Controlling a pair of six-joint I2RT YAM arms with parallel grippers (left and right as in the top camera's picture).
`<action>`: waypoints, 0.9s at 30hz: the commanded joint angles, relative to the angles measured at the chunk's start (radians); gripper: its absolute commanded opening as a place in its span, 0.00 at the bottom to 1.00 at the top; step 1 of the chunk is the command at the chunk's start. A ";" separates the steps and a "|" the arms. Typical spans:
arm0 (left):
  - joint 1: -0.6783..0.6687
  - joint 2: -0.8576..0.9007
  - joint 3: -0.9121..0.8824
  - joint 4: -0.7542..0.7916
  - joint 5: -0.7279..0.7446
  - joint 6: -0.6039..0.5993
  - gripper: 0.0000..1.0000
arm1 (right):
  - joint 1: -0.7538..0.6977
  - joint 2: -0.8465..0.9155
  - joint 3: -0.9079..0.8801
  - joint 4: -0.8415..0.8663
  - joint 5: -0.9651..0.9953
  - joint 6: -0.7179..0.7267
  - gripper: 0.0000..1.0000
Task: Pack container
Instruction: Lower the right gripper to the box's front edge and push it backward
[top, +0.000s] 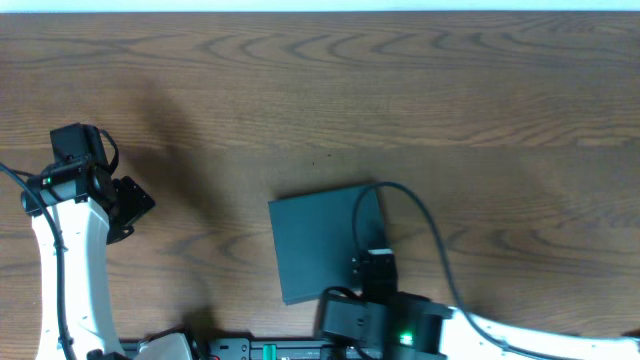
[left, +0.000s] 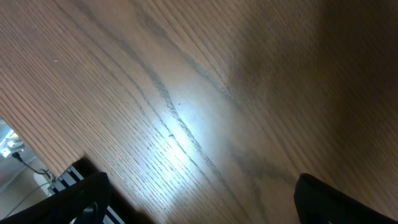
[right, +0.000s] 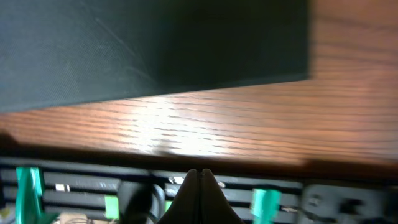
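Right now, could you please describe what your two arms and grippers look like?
Both have white links and black joints. The left arm has a green light by its wrist; the left gripper is black. The right arm also has a green lamp, and a long black cable loops from it. The right gripper has dark tapered fingers.

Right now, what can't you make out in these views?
- Container contents: overhead, it is shut.
- Its near right corner: overhead, the right arm lies over it.
- Its full outline: right wrist, cut off by the top and left edges, and blurred.
- Left gripper finger bases: left wrist, cut off by the bottom edge.
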 joint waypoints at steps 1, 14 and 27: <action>0.005 0.004 0.005 -0.005 -0.017 0.004 0.95 | 0.011 0.075 -0.016 0.063 -0.023 0.064 0.02; 0.005 0.004 0.005 -0.005 -0.017 0.004 0.95 | -0.011 0.292 -0.016 0.208 -0.081 0.071 0.01; 0.005 0.004 0.005 -0.005 -0.017 0.004 0.95 | -0.169 0.332 -0.016 0.304 0.055 -0.122 0.01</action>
